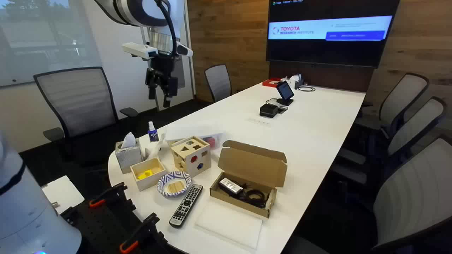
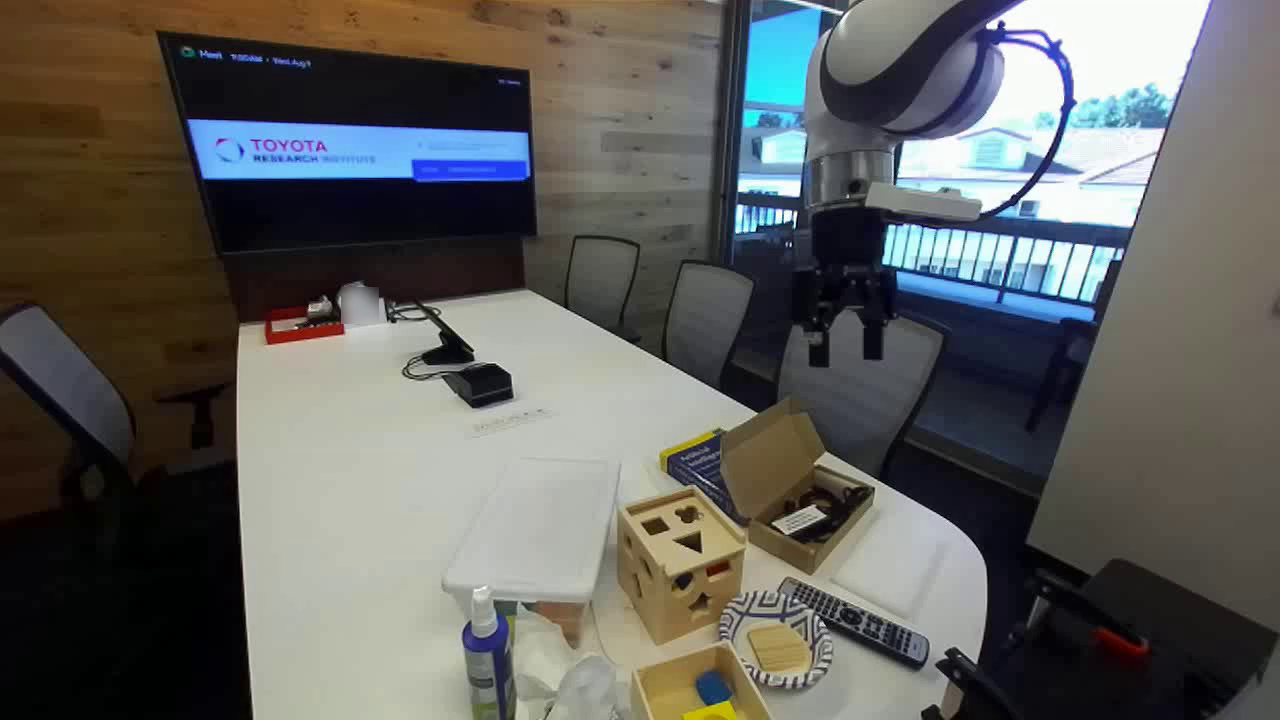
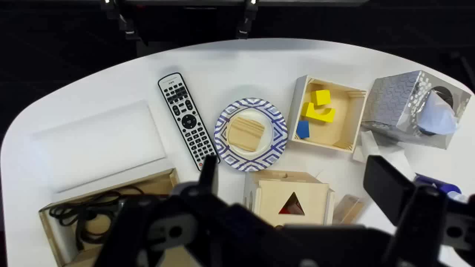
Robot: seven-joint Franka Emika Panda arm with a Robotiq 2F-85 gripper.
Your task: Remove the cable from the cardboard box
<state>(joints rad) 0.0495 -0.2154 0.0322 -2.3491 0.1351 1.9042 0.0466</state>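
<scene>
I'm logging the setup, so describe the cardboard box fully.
The cardboard box is shallow, rectangular and brown, its lid hinged along one long side and open, leaning back. It rests upright on the white table near its rounded end, beside a flat white slab. Inside lie a coiled black cable and what looks like a white-labelled power adapter. The gripper does not touch it; whether the lid touches the Artificial Intelligence book cannot be told.

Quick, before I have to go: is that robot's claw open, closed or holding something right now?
Gripper: open, jaws apart, holding nothing.
</scene>
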